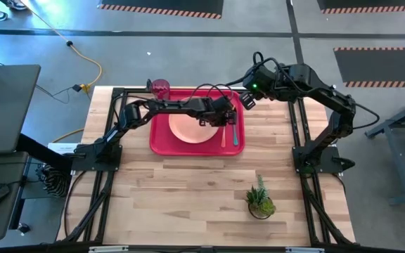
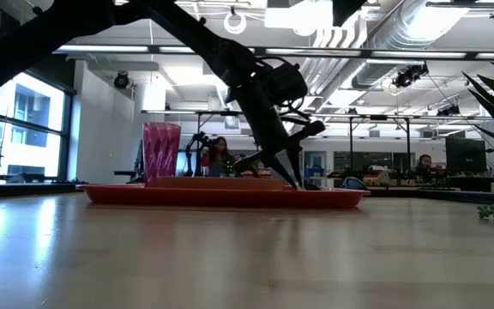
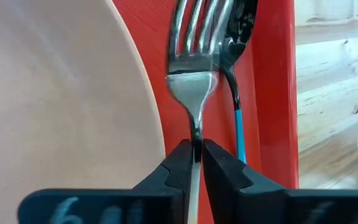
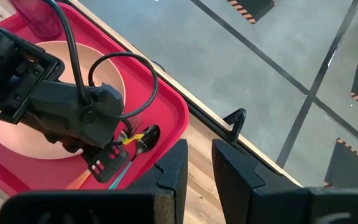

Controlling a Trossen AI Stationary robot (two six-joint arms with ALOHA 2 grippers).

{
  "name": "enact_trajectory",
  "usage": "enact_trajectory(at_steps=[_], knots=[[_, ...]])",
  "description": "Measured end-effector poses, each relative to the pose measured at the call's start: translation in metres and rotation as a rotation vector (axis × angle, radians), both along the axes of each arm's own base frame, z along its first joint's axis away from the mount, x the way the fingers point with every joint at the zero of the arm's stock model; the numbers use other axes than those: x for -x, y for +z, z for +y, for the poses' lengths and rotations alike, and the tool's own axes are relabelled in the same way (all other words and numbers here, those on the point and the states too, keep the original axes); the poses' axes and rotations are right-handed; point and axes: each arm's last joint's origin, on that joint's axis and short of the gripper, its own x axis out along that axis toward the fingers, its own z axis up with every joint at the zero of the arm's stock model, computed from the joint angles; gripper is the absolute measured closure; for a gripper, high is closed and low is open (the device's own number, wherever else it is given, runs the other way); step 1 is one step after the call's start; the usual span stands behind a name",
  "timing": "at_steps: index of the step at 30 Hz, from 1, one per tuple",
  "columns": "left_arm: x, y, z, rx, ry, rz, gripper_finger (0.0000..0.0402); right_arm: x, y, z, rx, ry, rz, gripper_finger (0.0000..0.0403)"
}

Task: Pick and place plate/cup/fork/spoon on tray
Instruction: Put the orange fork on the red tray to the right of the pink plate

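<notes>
Looking down from the high view, I see the red rectangular tray (image 1: 162,144) with rounded corners on the pale wooden table (image 1: 188,204). The round salmon-pink plate (image 1: 188,128) lies in the tray, and the translucent pink cup (image 1: 160,88) stands at its far left corner. My left gripper (image 1: 228,119) is over the right part of the tray, just beside the plate. My right gripper (image 1: 247,100) hangs at the far right corner of the tray.

In the low view, the cup (image 2: 161,151) stands upright on the flat tray (image 2: 221,196), and my left gripper (image 2: 292,178) reaches down to the tray.

In the left wrist view, my dark fingers (image 3: 179,167) press narrowly on the thin neck of the fork (image 3: 194,68), whose shiny tines lie flat on the tray. The spoon (image 3: 238,93), with dark bowl and teal handle, lies just beside it near the raised rim.

In the right wrist view, my right fingers (image 4: 173,168) stand a little apart and hold nothing.
</notes>
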Motion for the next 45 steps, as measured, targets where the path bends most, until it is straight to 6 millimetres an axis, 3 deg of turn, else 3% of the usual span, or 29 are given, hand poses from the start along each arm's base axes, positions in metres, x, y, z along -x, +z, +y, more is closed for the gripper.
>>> enact_trajectory(at_steps=[15, 26, 31, 37, 45], knots=[[-0.002, 0.002, 0.003, 0.004, -0.006, -0.035, 0.0367, 0.000, 0.000, 0.000, -0.003, 0.002, -0.001, 0.0336], [0.002, 0.015, 0.007, -0.015, -0.185, -0.069, 0.0367, -0.001, -0.001, 0.002, -0.051, 0.022, -0.016, 0.0336], [0.013, 0.045, 0.011, -0.082, -0.259, -0.070, 0.0367, -0.002, -0.002, 0.003, -0.109, 0.053, -0.028, 0.0336], [0.032, 0.102, 0.005, -0.240, -0.378, -0.110, 0.0367, -0.002, -0.002, 0.005, -0.154, 0.083, -0.034, 0.0336], [0.082, 0.183, -0.014, -0.455, -0.501, -0.075, 0.0367, -0.003, -0.003, 0.008, -0.224, 0.048, -0.089, 0.0336]])
